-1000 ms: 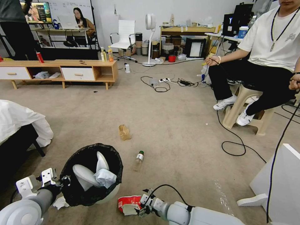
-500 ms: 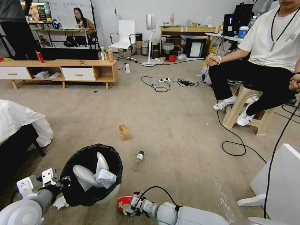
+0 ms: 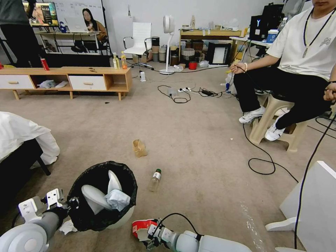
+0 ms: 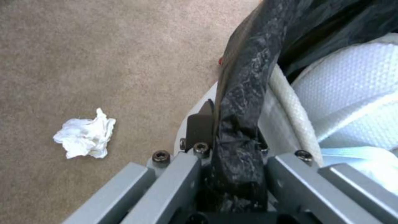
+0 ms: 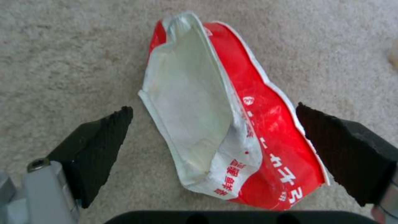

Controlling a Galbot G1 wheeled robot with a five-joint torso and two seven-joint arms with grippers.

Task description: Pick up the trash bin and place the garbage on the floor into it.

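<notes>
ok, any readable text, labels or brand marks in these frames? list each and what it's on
Red-and-white wrapper between the open right gripper's pads: red characters on its white flap and white ones on its red face, too crumpled to quote.
Clear bottle label: too small to read.
Trash bin, held by the left gripper: no text.

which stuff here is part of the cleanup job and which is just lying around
Job: trash bin, held by left tool; red-and-white wrapper between open right tool; tissue; clear bottle; tan paper bag.
Lying about: cables, fan, upright yellow bottles.
</notes>
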